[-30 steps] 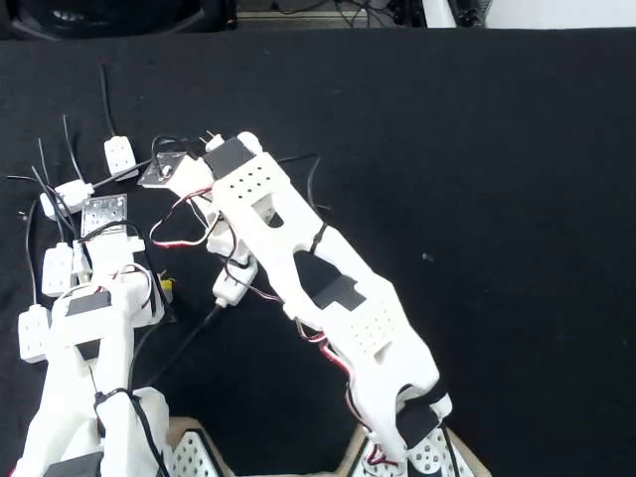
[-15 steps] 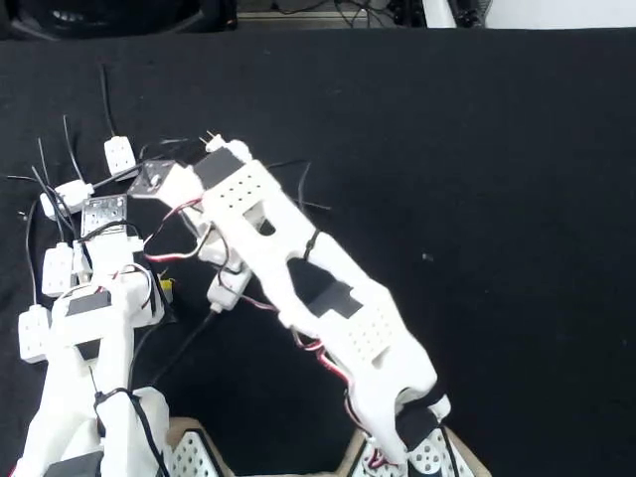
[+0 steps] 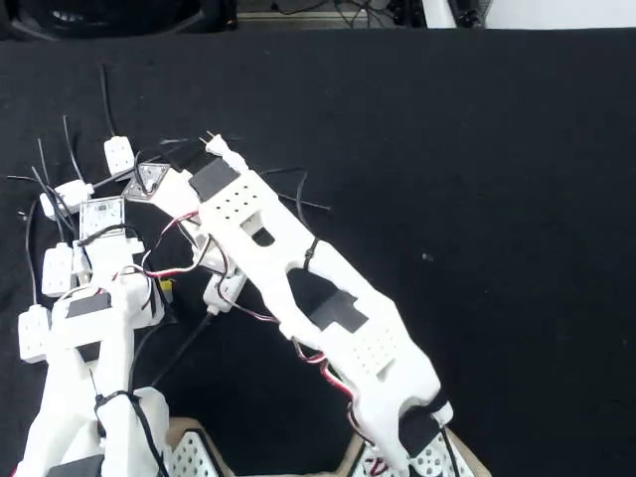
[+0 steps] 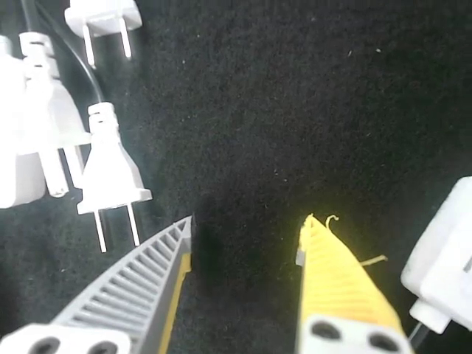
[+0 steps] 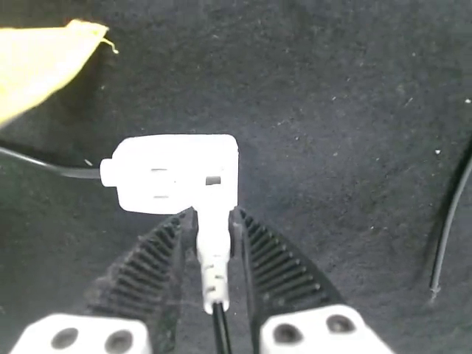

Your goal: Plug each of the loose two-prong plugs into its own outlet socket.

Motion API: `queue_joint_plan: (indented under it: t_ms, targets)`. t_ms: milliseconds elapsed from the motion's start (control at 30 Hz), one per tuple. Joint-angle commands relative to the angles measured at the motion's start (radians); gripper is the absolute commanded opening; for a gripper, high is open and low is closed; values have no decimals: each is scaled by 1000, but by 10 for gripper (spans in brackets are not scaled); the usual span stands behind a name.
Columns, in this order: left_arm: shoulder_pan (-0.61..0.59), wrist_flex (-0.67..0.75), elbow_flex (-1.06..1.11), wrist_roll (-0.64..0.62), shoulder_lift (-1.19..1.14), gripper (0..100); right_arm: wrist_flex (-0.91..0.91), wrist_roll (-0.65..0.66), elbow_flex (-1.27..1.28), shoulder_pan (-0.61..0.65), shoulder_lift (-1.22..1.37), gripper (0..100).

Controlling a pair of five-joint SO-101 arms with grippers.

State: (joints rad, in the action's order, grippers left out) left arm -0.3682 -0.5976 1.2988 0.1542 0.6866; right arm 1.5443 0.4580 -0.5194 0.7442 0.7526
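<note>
Right gripper [image 5: 212, 220] clamped on two-prong plug [image 5: 214, 254]. Plug body butted against white outlet socket [image 5: 173, 177], prongs hidden; judged seated or nearly so. Left gripper [image 4: 246, 221] wide, empty, over black cloth [image 4: 310, 88]. Loose plug [image 4: 110, 177] and second loose plug [image 4: 103, 13] lay nearby, unplugged; judged most of task outstanding.

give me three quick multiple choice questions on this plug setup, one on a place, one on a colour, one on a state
1. Where is the plug held by the right gripper?
A. against the white socket
B. under a red box
C. hanging off the table edge

2. What colour is the table surface?
A. white
B. black
C. green

3. How do the jaws of the left gripper stand?
A. shut on a cable
B. shut on a socket
C. open, nothing between

Answers: 1 A, the plug's front meets the socket. 2 B, black cloth lies under the plugs. 3 C, bare cloth shows between the jaws.
</note>
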Motion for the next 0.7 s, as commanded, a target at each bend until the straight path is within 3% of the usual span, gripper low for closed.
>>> queue_joint_plan:
  t_ms: [0,400,667]
  targets:
    - [13,3,-10,9,20,238,-69,-6,94,68,30,11]
    - [-1,3,-12,9,20,238,-157,-54,101,104,30,11]
    - [-2,3,-13,8,20,238,-80,-52,108,91,31,11]
